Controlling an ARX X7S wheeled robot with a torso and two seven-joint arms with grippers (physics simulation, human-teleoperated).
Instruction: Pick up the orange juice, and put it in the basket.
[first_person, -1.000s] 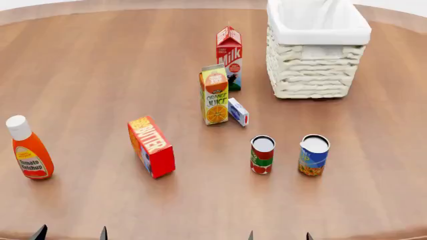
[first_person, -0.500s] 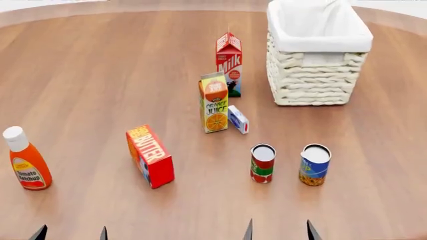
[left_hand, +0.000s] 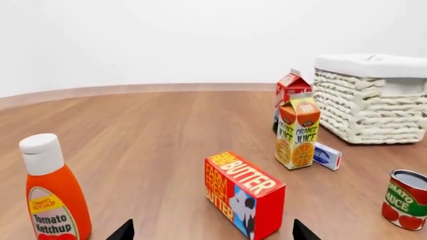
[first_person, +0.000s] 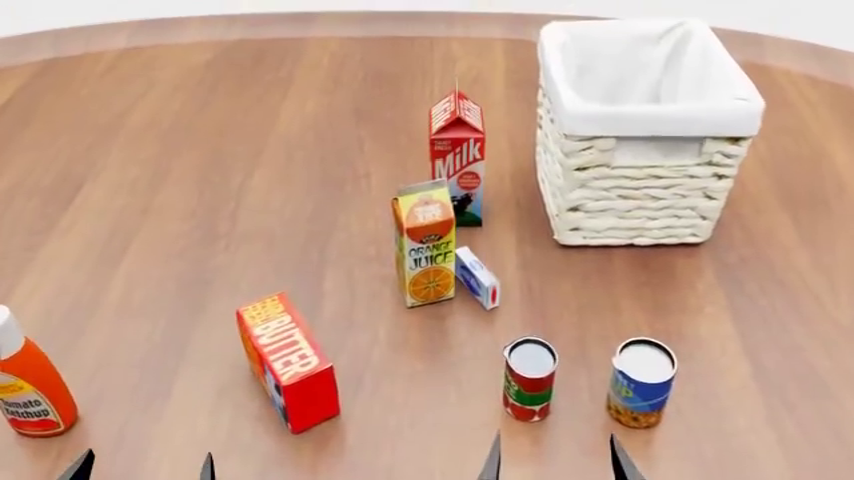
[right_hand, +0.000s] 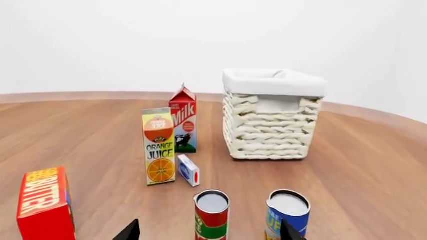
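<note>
**Juice upright, both tools spread**

The juice (first_person: 427, 243) stands on the counter (first_person: 200, 170), just in front of the milk (first_person: 457, 155) and near the basket (first_person: 647, 130), a small box (first_person: 477, 277) beside it. Left tool (first_person: 144, 466) and right tool (first_person: 553, 458) are released, well short of the juice.

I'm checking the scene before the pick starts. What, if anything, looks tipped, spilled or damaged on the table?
Nothing stands out. The orange juice, milk carton, both cans and the ketchup bottle stand upright, the basket sits level, and no spill shows.
</note>
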